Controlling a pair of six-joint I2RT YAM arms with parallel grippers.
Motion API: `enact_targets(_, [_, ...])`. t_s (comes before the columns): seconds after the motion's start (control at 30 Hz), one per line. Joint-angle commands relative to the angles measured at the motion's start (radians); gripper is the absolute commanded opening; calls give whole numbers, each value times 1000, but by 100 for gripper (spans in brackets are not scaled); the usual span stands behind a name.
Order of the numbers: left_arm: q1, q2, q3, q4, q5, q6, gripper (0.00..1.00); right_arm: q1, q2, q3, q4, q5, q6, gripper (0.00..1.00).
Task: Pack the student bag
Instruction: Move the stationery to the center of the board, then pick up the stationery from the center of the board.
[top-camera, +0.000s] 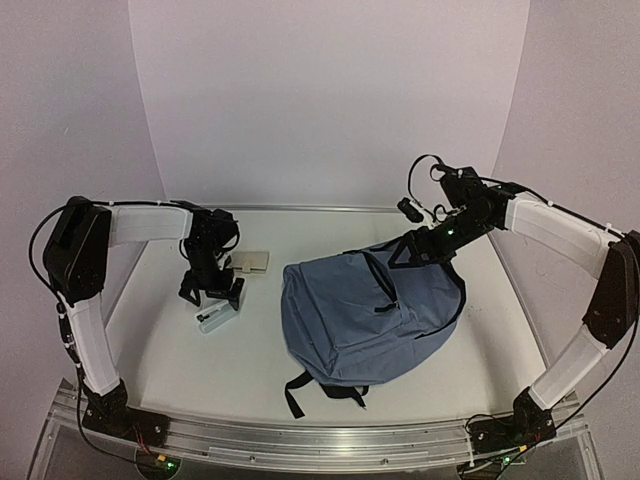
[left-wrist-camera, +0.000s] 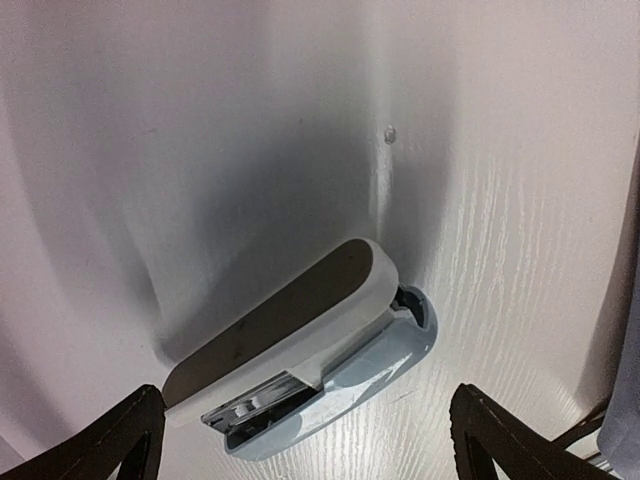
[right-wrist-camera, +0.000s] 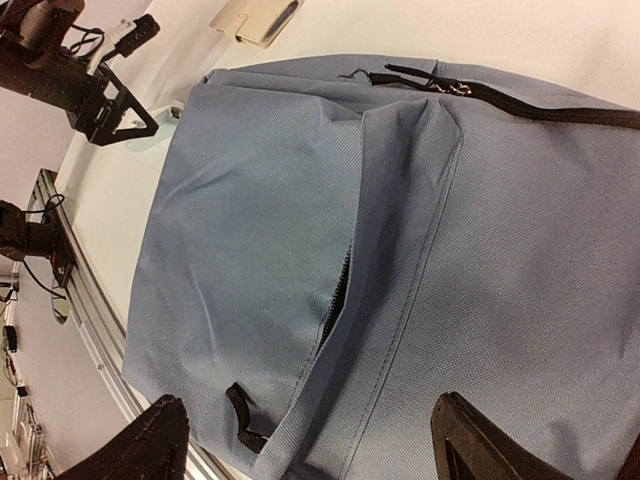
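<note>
Overhead and wrist views of the table (top-camera: 150, 340), read from left to right. At the left, the left gripper (top-camera: 212, 296) points down over a stapler (left-wrist-camera: 300, 345) with a white and pale-blue body and a grey top; its fingers are spread wide, one on each side of the stapler, and the wrist view shows bare table between each finger and the stapler, so nothing is gripped. Just beyond the stapler, on the far side and slightly right, lies a flat beige item (top-camera: 250, 262) too small to identify. At the centre and right lies the student bag (top-camera: 370, 320), flat on the table with its front pocket facing up, its black straps (top-camera: 300, 388) trailing off its near edge. The zip of the front pocket (right-wrist-camera: 335, 300) shows a short gap; the long zip (right-wrist-camera: 520, 105) near the top of the bag looks mostly closed, though its full run is not in view. At the far right corner of the bag hovers the right gripper (top-camera: 412, 250), its fingers spread over the blue fabric and pinching nothing; whether they touch the cloth cannot be told. Progress, as judged: packing is at an early stage; both loose items lie outside the bag, well apart from it; an opening must be made, then each item carried in.
</note>
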Motion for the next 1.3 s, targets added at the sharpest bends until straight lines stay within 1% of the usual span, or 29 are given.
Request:
enact_targets(0.0, [8, 62, 35, 1, 98, 106, 100, -5, -21, 35, -11, -10, -12, 84])
enact_targets(0.13, [8, 108, 33, 33, 139, 119, 98, -5, -18, 39, -14, -7, -14, 84])
enact_targets(0.27, [7, 110, 20, 60, 192, 120, 90, -5, -19, 44, -20, -3, -16, 84])
enact_targets(0.33, [6, 101, 12, 70, 195, 115, 81, -5, -19, 45, -22, 0, -18, 84])
enact_targets(0.47, [6, 76, 6, 85, 168, 77, 54, -5, -12, 50, -25, -1, -17, 84])
enact_targets(0.5, [6, 67, 7, 91, 161, 62, 49, -5, -11, 54, -26, -2, -16, 84])
enact_targets(0.63, [6, 3, 13, 119, 129, -3, 36, -5, -11, 62, -24, -3, -12, 84])
enact_targets(0.7, [6, -53, 19, 143, 122, -39, 34, -6, -11, 70, -22, -3, -7, 84])
enact_targets(0.83, [6, -165, 51, 184, 115, -112, 33, -2, 13, 121, -22, -24, 19, 84])
enact_targets(0.97, [-5, -256, 99, 262, 145, -207, 33, 23, 45, 194, -12, -51, 81, 84])
enact_targets(1.07, [-31, -288, 143, 339, 148, -279, 33, 55, 53, 218, 55, -38, 171, 83])
enact_targets(1.13, [-47, -292, 170, 394, 135, -342, 33, 79, 45, 211, 145, -30, 235, 83])
enact_targets(1.27, [-102, -268, 225, 499, 101, -444, 34, 154, 53, 246, 235, 34, 301, 87])
